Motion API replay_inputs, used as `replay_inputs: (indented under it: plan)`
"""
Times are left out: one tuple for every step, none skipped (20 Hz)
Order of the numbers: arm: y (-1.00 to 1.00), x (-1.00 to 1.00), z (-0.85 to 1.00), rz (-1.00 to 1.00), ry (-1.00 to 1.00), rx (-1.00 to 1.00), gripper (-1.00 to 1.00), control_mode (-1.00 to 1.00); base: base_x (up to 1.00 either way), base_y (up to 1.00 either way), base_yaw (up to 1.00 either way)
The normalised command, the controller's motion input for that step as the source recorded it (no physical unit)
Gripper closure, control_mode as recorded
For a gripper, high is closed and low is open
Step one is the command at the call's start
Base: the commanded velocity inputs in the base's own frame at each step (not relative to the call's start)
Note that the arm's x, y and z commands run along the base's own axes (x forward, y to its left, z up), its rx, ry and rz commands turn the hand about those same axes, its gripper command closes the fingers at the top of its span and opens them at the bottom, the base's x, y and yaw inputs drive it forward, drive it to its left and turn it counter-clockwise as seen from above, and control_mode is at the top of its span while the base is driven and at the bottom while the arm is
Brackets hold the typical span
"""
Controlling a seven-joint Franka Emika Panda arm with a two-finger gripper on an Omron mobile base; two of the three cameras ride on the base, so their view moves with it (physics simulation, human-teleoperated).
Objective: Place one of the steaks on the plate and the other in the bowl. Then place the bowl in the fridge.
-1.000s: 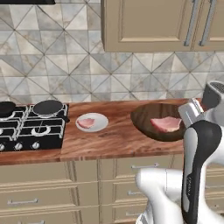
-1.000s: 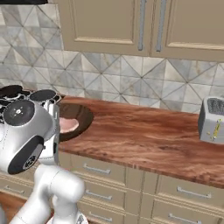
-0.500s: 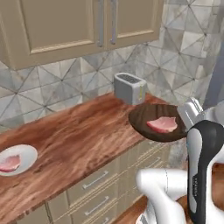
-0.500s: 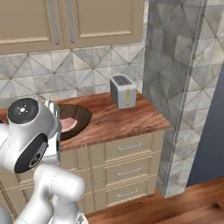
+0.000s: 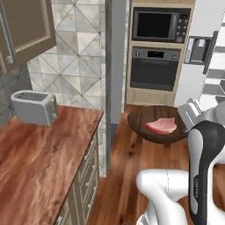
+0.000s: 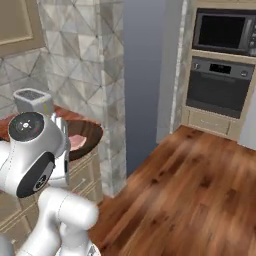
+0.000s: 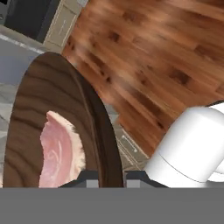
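Dark brown bowl [image 5: 156, 124], steak [image 5: 161, 125] inside, rides level over the wood floor [image 6: 200, 190], gripper [image 7: 110, 177] clamped on its rim, fridge [image 5: 210, 52] at two o'clock, probably its destination.

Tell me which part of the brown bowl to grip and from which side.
Grip the bowl by its thin raised rim, one finger inside and one outside, coming from the robot-side edge as the gripper does here: its wide body defeats the jaws, and that edge avoids the steak.
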Motion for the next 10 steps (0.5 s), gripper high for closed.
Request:
replay_inputs:
  plan:
    - [0.00,0.00,0.00,0.00,0.00,0.00,1.00,1.00,0.00,0.00,-1.00]
    - [0.00,0.00,0.00,0.00,0.00,0.00,1.00,1.00,0.00,0.00,-1.00]
    - [0.00,0.00,0.00,0.00,0.00,0.00,1.00,1.00,0.00,0.00,-1.00]
    - [0.00,0.00,0.00,0.00,0.00,0.00,1.00,1.00,1.00,0.06,-0.61]
    - [0.00,0.00,0.00,0.00,0.00,0.00,1.00,1.00,1.00,0.00,-0.36]
    - [0.00,0.00,0.00,0.00,0.00,0.00,1.00,1.00,1.00,0.00,-0.23]
    - [0.00,0.00,0.00,0.00,0.00,0.00,1.00,1.00,1.00,0.06,-0.11]
    - [0.00,0.00,0.00,0.00,0.00,0.00,1.00,1.00,1.00,0.00,-0.03]
    - [0.00,0.00,0.00,0.00,0.00,0.00,1.00,1.00,1.00,0.00,-0.01]
    - [0.00,0.00,0.00,0.00,0.00,0.00,1.00,1.00,1.00,0.00,0.00]
